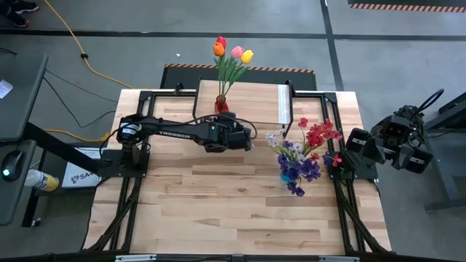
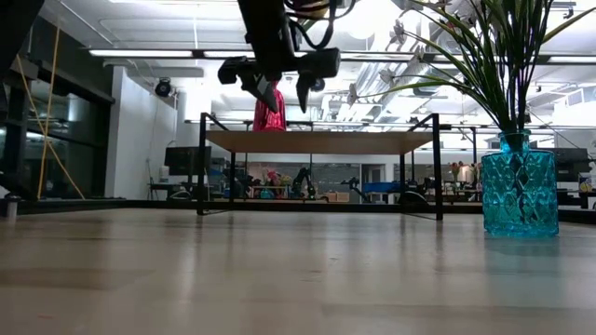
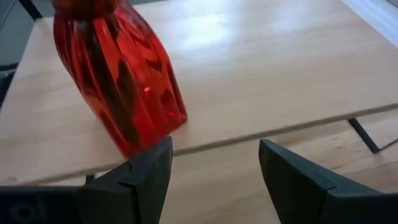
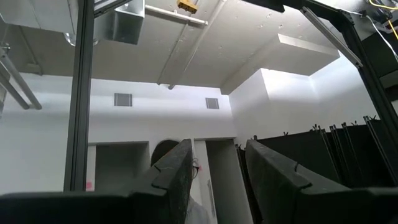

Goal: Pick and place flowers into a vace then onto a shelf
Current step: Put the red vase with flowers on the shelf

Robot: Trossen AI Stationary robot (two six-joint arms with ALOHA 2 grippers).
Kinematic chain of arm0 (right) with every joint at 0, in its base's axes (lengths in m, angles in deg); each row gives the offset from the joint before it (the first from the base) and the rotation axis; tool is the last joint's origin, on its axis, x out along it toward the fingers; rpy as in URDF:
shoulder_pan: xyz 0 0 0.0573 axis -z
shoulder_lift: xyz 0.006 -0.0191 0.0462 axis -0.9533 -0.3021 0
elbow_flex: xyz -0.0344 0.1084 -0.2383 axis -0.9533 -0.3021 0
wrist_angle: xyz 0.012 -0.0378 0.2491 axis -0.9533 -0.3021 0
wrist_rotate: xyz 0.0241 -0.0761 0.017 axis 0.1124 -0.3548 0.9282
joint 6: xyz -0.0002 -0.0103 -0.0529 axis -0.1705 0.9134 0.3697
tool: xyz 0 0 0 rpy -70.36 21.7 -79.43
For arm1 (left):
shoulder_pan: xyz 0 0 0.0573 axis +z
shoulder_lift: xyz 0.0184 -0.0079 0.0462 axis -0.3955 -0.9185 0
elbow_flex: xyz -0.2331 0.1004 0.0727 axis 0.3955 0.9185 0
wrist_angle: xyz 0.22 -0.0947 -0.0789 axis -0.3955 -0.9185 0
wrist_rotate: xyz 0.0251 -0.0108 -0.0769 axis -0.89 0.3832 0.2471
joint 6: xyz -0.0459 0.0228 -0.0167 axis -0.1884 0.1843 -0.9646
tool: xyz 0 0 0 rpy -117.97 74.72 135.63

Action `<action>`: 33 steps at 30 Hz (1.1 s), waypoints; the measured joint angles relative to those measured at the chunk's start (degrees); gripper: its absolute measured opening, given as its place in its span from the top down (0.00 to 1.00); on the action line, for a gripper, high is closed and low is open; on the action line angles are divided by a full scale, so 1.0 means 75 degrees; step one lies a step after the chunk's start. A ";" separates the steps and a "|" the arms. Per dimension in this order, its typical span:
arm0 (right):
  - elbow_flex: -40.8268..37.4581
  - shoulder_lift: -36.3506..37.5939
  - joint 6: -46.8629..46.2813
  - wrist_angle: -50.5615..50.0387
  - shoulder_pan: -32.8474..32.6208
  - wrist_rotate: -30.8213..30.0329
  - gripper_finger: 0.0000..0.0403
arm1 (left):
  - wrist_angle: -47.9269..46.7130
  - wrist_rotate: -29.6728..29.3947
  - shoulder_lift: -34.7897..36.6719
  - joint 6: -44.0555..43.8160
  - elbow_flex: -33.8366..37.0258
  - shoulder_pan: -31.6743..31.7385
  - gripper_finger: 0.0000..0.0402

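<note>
One red vase [image 3: 118, 74] of tulips [image 1: 231, 52] stands on the shelf [image 3: 280, 68] just ahead of the empty, part-open left end effector [image 3: 214, 180]; next, the blue vase [image 2: 519, 182].

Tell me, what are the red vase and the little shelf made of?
The red vase looks like glossy ribbed glass: see-through, with bright glints, though clear plastic is possible. The shelf top looks like pale, matte wood with faint grain; its legs look like thin black metal.

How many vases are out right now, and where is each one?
2. The red vase with tulips stands on the shelf at the table's far edge, just ahead of the left gripper. The blue vase of sprays sits on the tabletop, right side.
</note>
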 joint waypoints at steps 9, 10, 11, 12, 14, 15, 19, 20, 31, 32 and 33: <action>0.0000 0.0000 -0.0003 0.0000 -0.0001 0.0003 0.65 | 0.0101 0.0015 0.0000 0.0330 0.0000 0.0312 0.33; 0.0000 0.0000 -0.0003 0.0000 -0.0001 0.0000 0.65 | 0.0096 0.0032 0.0000 0.0330 0.0000 0.0352 0.33; 0.0000 0.0000 -0.0003 0.0000 -0.0001 0.0000 0.65 | 0.0096 0.0041 0.0000 0.0331 -0.0002 0.0385 0.33; 0.0000 0.0000 -0.0003 0.0000 0.0000 0.0000 0.65 | 0.0096 0.0049 0.0000 0.0330 -0.0003 0.0404 0.33; 0.0000 0.0000 -0.0004 0.0000 0.0000 0.0002 0.65 | 0.0093 0.0076 0.0000 0.0330 -0.0003 0.0438 0.33; 0.0000 0.0000 -0.0004 0.0000 0.0001 0.0003 0.65 | 0.0093 0.0073 0.0000 0.0331 -0.0003 0.0453 0.33; 0.0000 0.0000 -0.0003 0.0000 0.0002 0.0003 0.65 | 0.0087 0.0070 0.0000 0.0330 -0.0003 0.0447 0.33; 0.0000 0.0000 -0.0006 0.0000 -0.0001 0.0003 0.65 | 0.0087 0.0067 0.0000 0.0330 -0.0003 0.0447 0.34; 0.0001 0.0000 -0.0004 0.0000 0.0002 0.0003 0.65 | 0.0031 -0.0131 0.0000 0.0448 -0.0006 0.0447 0.50; 0.0000 0.0000 -0.0003 0.0000 -0.0001 0.0003 0.65 | 0.0031 -0.0134 0.0000 0.0452 -0.0006 0.0463 0.51; 0.0000 0.0000 -0.0003 0.0000 -0.0001 0.0003 0.65 | 0.0032 -0.0132 0.0000 0.0457 -0.0008 0.0495 0.51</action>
